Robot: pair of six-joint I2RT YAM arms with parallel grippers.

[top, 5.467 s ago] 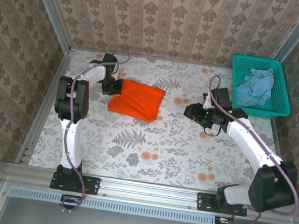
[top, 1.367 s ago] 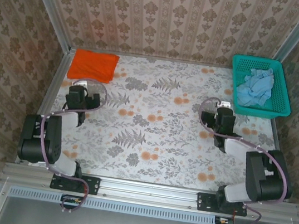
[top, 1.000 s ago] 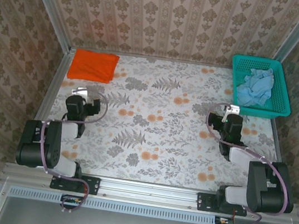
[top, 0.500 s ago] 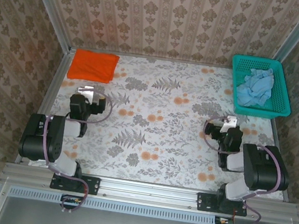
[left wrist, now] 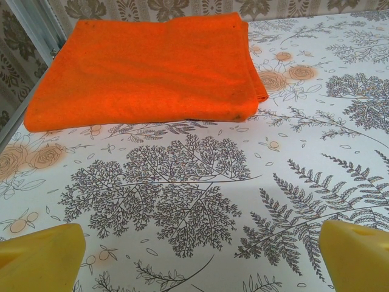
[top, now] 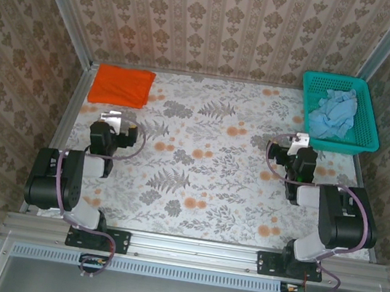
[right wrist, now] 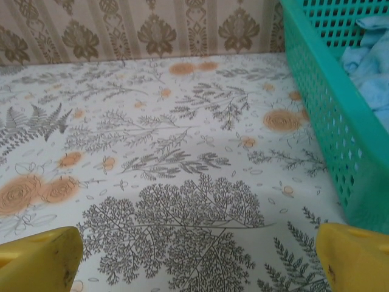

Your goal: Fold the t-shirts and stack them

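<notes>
With the orange t-shirt [top: 121, 85] now folded and parked far left of the teal mesh basket [top: 305, 104], the left hand [left wrist: 194, 261] and right hand [right wrist: 194, 255] have pulled back, both spread open and empty, so the crumpled pale blue t-shirt [top: 334, 112] inside that basket looks next.

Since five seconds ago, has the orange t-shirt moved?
Yes. The orange t-shirt has gone left and back, from the middle of the table to its far left corner, farther from the teal basket.
</notes>
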